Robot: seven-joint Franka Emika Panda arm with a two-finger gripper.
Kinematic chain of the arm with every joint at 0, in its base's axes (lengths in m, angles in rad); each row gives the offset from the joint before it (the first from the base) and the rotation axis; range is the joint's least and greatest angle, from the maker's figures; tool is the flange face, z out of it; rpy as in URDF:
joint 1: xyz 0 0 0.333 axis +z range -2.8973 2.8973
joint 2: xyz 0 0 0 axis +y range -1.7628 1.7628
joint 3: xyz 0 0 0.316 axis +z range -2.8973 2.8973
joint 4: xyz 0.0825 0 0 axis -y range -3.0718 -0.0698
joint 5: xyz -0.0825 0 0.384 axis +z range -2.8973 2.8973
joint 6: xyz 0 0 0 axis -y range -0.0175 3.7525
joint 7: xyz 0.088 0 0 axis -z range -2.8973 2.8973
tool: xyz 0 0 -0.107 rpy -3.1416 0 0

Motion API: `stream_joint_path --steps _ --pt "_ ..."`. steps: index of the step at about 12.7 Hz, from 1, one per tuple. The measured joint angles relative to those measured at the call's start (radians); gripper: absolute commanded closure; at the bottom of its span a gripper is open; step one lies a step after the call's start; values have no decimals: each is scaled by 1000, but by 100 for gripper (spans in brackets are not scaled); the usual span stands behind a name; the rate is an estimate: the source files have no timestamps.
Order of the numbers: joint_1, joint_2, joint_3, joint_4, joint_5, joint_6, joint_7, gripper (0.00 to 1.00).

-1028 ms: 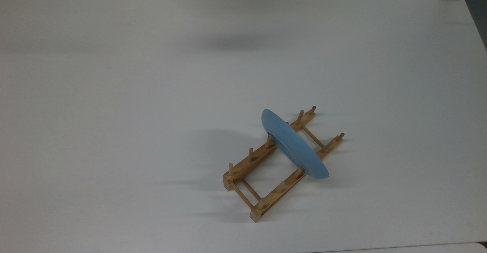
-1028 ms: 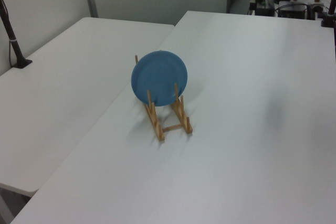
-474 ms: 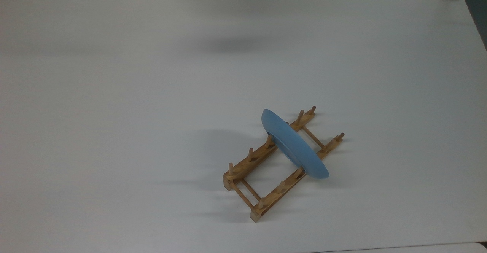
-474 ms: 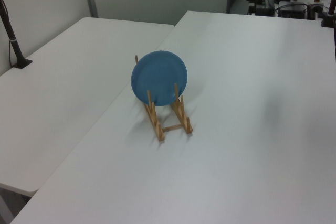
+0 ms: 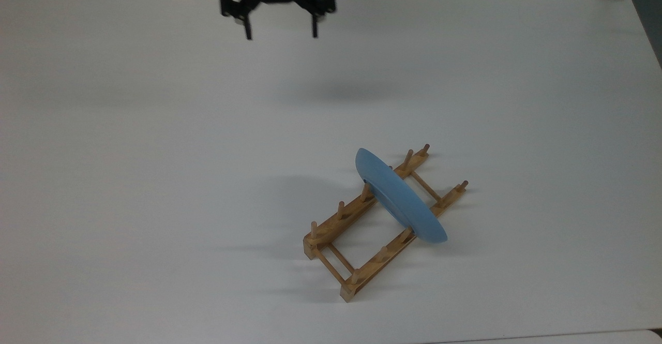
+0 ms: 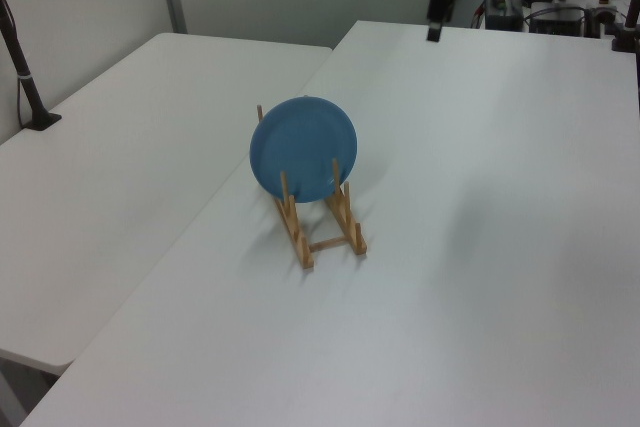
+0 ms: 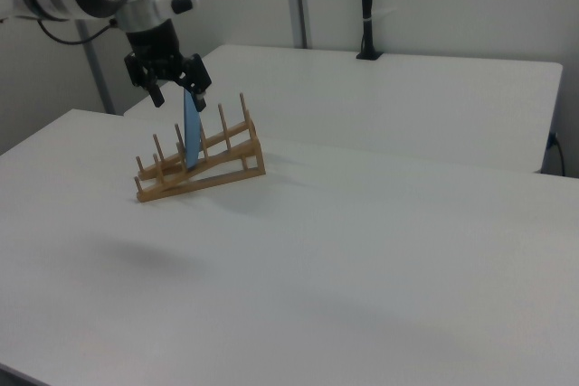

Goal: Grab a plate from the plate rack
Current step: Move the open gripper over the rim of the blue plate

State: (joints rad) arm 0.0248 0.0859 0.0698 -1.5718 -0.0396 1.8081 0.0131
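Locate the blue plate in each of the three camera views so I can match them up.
Top view: the plate stands edge-on, lower right of centre, across the rack.
Left view: the plate faces the camera as a full disc, left of centre, above the rack's near end.
Right view: the plate is a thin upright blue sliver, upper left, between pegs.
Shared landmark: the wooden plate rack holding it.

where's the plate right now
The plate stands on edge between pegs of the plate rack, right of centre in the top view.
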Motion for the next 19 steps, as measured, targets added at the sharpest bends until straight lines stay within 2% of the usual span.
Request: stream_joint_path --steps 4,6,8,11,12,14,16,17,19 --pt "118 64 5 23 -164 102 181 0" --pt "182 94 6 28 -279 162 292 0" --pt "247 123 7 30 -415 202 434 0" --pt "338 198 8 32 -708 255 705 0" --pt "349 224 8 33 -779 269 769 4" --pt "349 270 6 38 -847 309 817 15" --pt "348 291 5 45 -866 325 820 23" --pt "347 299 5 50 -876 326 820 31" --pt "347 306 4 55 -886 326 821 34"
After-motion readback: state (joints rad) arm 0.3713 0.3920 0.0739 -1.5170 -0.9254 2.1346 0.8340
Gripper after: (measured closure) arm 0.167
